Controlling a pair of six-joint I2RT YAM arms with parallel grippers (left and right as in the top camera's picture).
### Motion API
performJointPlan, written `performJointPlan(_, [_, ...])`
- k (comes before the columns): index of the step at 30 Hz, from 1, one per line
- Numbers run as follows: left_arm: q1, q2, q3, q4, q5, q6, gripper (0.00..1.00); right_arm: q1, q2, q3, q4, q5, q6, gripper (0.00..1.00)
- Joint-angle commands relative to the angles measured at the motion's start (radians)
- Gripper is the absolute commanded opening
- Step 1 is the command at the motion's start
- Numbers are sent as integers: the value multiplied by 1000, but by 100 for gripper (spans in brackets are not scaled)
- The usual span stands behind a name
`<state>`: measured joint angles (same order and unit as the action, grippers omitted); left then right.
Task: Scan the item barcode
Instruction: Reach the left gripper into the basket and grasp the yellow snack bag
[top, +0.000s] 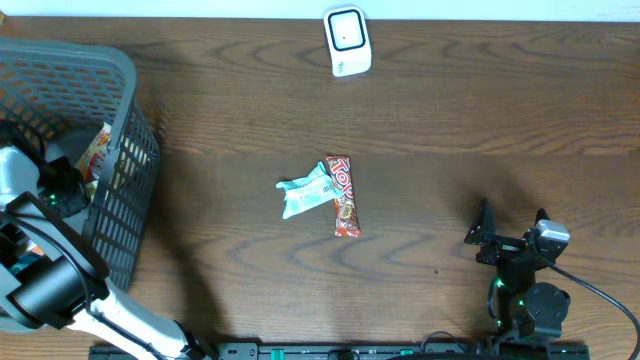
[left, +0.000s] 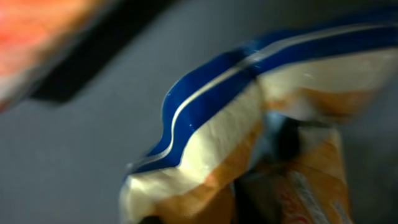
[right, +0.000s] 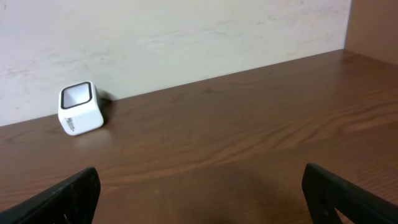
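Overhead only: grey basket at the left of the table. The left gripper is down inside it beside an orange pack, fingers hidden. Left wrist only: blurred close-up of a blue, white and orange packet filling the view. That gripper is closed; cannot tell if it is on the packet. Right gripper sits near right, jaws wide apart, holding nothing. Right wrist view shows its two fingers and the wall. Scanner stands at the far edge, centre, and shows in both the overhead and right wrist views. Counts: one basket, one scanner, two arms, two items mid-table. Those two are a red bar and, touching its left side, a teal wrapper.
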<state>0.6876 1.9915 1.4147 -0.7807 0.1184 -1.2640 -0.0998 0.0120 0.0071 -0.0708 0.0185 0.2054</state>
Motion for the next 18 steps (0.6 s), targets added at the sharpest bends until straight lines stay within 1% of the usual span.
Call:
performJointPlan(1, [-19, 92, -52, -9, 2, 165, 7, -4, -6, -2, -4, -1, 10, 99])
performJointPlan(5, [-12, 60, -43, 9, 2, 251, 7, -4, -6, -2, -4, -1, 11, 99])
performJointPlan(9, [3, -27, -19, 9, 2, 326, 7, -4, -6, -2, -4, -2, 11, 99])
performJointPlan(18, [68, -404, -16, 17, 2, 324, 7, -4, -6, -2, -4, -1, 11, 99])
